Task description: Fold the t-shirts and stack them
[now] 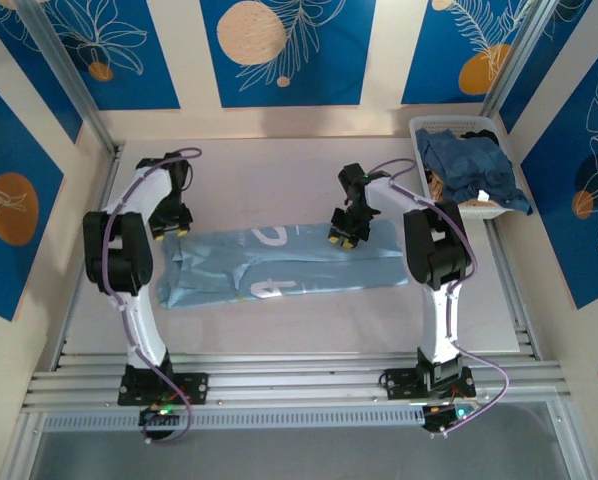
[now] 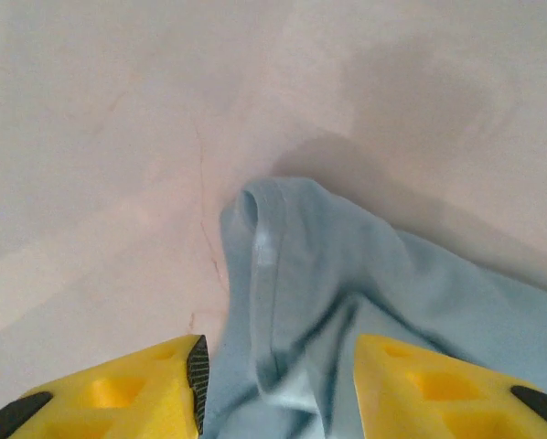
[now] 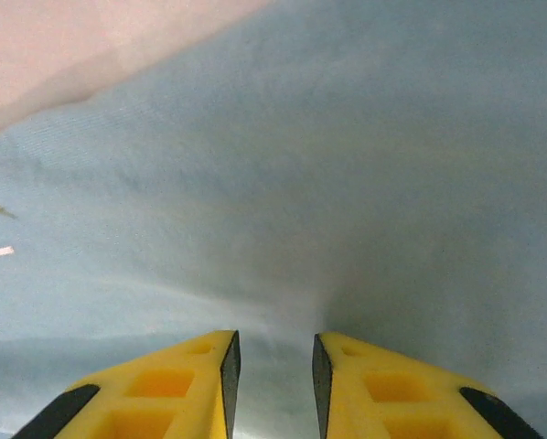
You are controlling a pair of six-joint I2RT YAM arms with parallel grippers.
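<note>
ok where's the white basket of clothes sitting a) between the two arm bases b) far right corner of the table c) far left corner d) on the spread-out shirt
b, the white basket sits at the far right corner of the table, dusty blue clothes heaped in it

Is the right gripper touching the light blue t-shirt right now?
Touching. In the right wrist view the t-shirt puckers into the narrow gap of the right gripper.
</note>
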